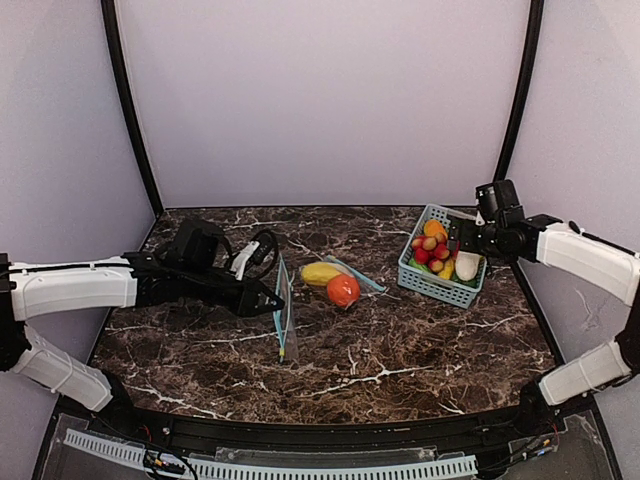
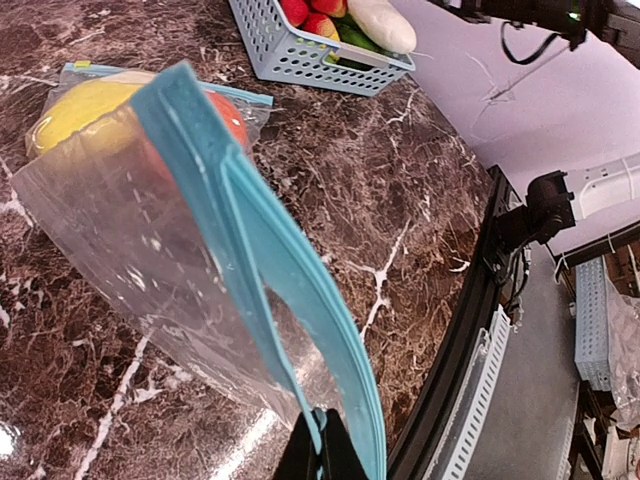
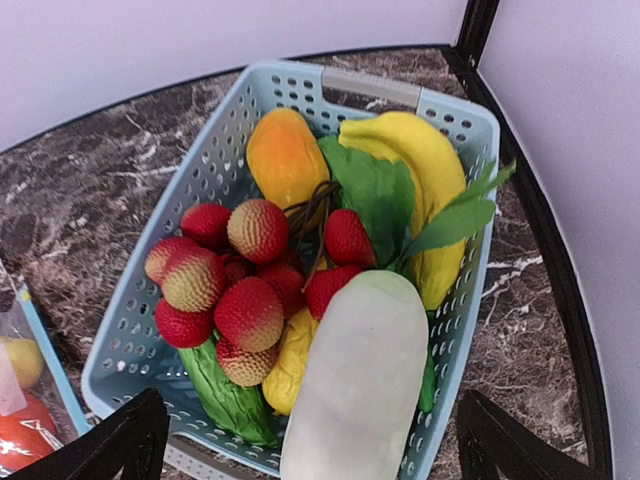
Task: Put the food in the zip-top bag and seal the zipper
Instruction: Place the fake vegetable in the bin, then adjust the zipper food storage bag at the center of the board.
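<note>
Top external view: a dark, white-veined marble table (image 1: 420, 340) stands in a booth of pale lilac walls (image 1: 320, 100) with black corner posts (image 1: 128, 110). Near centre, the left gripper (image 1: 268, 300) is clamped on the blue zipper strip of a clear bag (image 1: 284, 310), holding that edge upright. Just right of it lie a glossy yellow oblong (image 1: 320, 272) and an orange-red ball (image 1: 343, 290), touching and seemingly under the bag's film. At far right, a light-blue basket (image 1: 425, 283) holds a smooth white oblong (image 3: 355, 380), a green leaf (image 3: 375, 195) and other toy fruit. The right gripper (image 1: 458, 240) hovers over the basket, fingers spread wide and holding nothing.
</note>
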